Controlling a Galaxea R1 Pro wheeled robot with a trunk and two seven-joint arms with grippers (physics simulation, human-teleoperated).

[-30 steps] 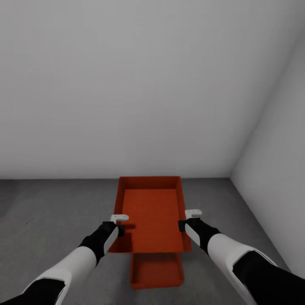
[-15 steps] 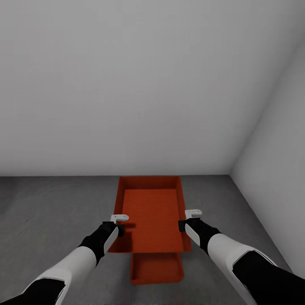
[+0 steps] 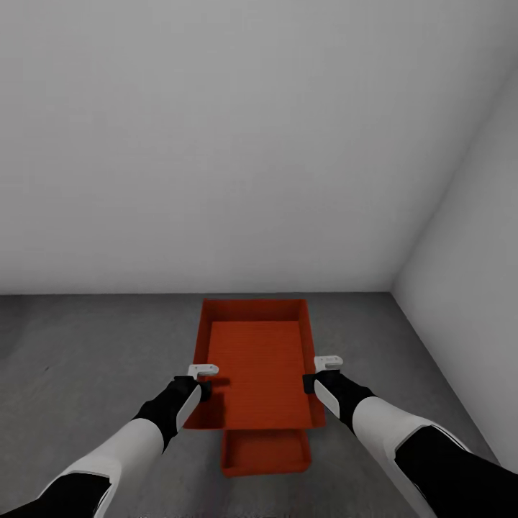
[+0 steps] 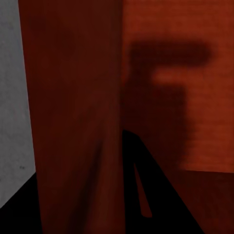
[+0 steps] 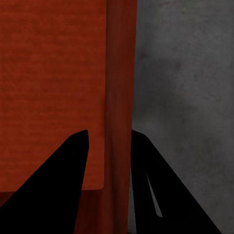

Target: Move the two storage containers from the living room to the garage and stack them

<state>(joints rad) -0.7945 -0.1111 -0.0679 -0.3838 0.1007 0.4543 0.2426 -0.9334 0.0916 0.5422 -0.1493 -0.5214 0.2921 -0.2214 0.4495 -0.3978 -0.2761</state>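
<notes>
Both grippers clamped on the upper container, held above the lower one.

We noted the right gripper [image 5: 109, 141] with a dark finger [image 5: 58, 180] on each side of the thin right-hand wall of the upper container [image 3: 255, 367], closed onto it; the left gripper [image 4: 122, 170] straddled the left wall likewise and gripped it. In the head view we saw the left gripper [image 3: 203, 380] and right gripper [image 3: 324, 374] at opposite long walls, toward the near end, the box level between them. We recorded the lower container [image 3: 265, 455] on the dark grey floor [image 3: 86, 360], directly beneath the held box's near end and partly hidden by it. Whether the two boxes touched, we could not tell. Plain white walls [image 3: 237, 144] met in a corner at the right.
</notes>
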